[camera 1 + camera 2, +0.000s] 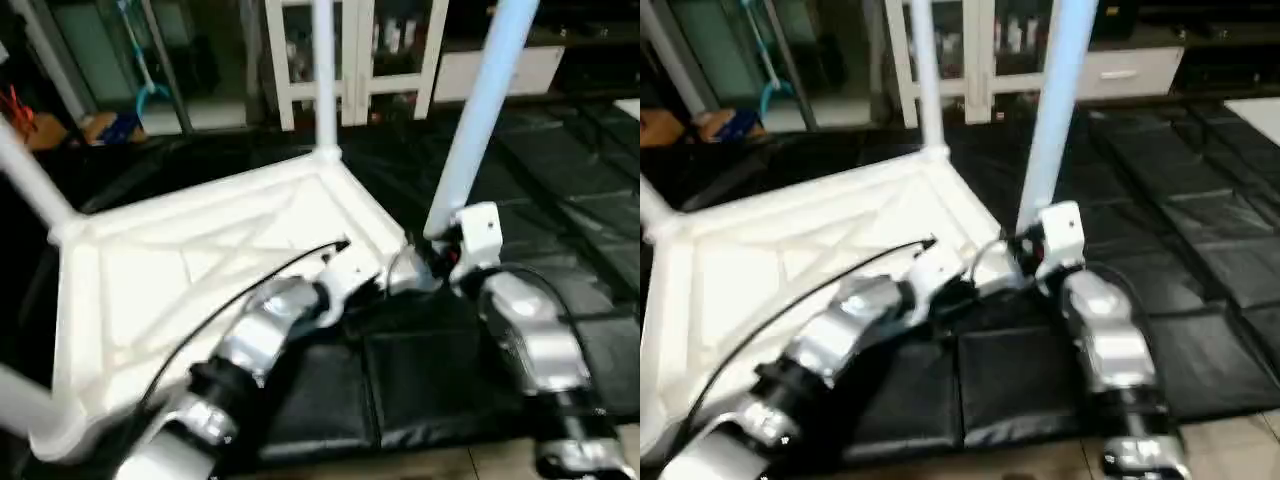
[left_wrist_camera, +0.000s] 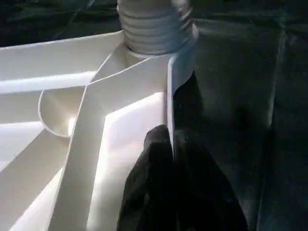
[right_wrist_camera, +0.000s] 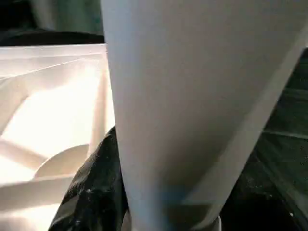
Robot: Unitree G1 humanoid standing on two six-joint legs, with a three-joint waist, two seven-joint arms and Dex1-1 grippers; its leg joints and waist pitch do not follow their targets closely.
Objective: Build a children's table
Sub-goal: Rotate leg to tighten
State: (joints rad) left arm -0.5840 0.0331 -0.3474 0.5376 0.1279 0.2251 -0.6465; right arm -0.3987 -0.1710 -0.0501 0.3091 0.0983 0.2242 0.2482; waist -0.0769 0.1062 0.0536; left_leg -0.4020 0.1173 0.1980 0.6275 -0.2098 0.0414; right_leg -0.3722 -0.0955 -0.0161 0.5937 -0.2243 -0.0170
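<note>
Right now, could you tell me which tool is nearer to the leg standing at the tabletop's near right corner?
Right. The right tool grips that leg at its base; the left tool pinches the tabletop rim beside the socket, just short of the leg.

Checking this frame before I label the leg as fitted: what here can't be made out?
- Head views: the joint between the tall white tapered tubular leg and the white plastic ribbed tabletop is hidden by the right pincer.
- That leg's top is cut off by the picture edge.
- Left wrist view: whether the threaded leg end is fully screwed in.
</note>
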